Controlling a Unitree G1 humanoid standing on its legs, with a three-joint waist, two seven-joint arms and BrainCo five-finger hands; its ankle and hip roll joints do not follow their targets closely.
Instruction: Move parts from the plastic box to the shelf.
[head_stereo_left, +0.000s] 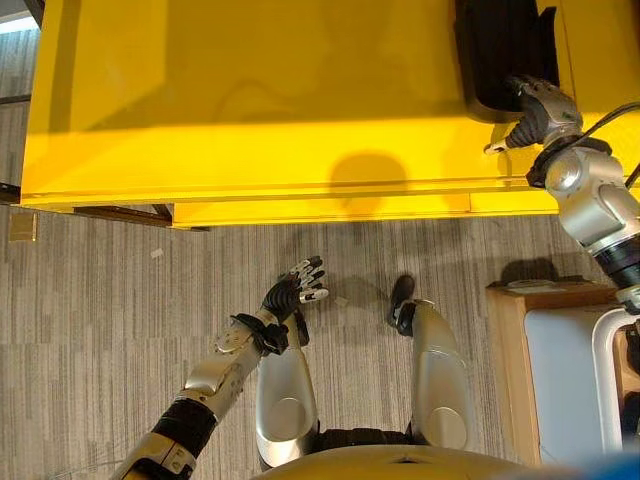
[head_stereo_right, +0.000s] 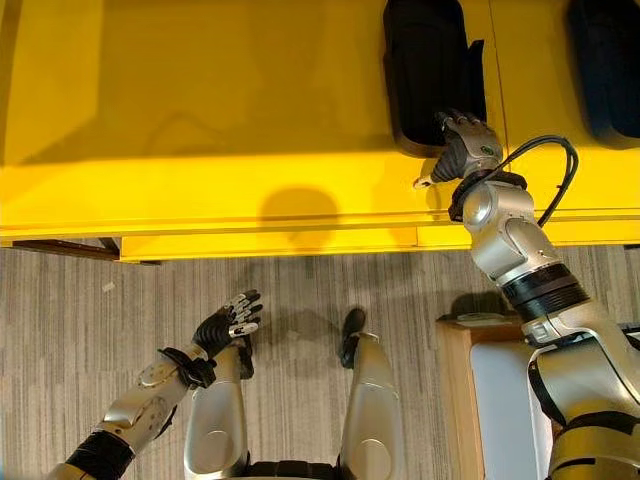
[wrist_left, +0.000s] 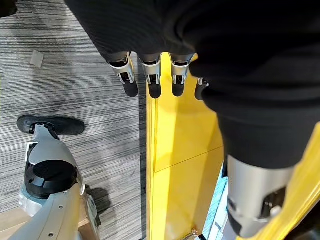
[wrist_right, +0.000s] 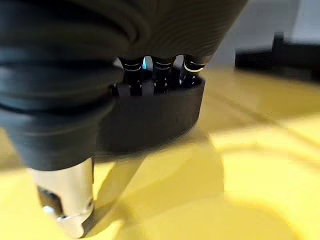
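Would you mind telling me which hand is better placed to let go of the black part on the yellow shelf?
Right: the right hand is already on the black part on the yellow shelf; the left hand hangs over the floor.

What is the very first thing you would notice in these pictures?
The big bright yellow shelf jumps out first, stretching across the far side above the grey striped carpet. Next comes the black moulded plastic part lying on the shelf towards the right, with the robot's right hand reaching onto its near end, fingers curled over the edge. The left hand hangs low over the carpet, fingers spread and holding nothing.
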